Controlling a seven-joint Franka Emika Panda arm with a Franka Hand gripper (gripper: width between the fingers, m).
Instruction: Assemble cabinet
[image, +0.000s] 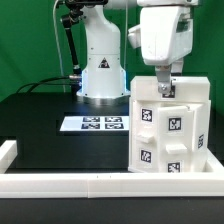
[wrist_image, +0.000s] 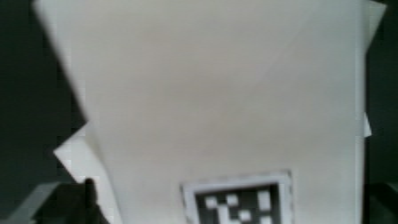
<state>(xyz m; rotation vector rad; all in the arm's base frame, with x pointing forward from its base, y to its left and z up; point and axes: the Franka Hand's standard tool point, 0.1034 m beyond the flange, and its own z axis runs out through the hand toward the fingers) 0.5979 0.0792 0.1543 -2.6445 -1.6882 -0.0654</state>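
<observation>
Pincer (image: 165, 88) sits low on top of the big white tagged plastic cabinet shell (image: 168, 130), jaw state unclear, shell standing on black surface (image: 50, 125) against white border rail (image: 100, 183); looks light, rigid, slick, best pinched across the top block's front and back faces.
</observation>
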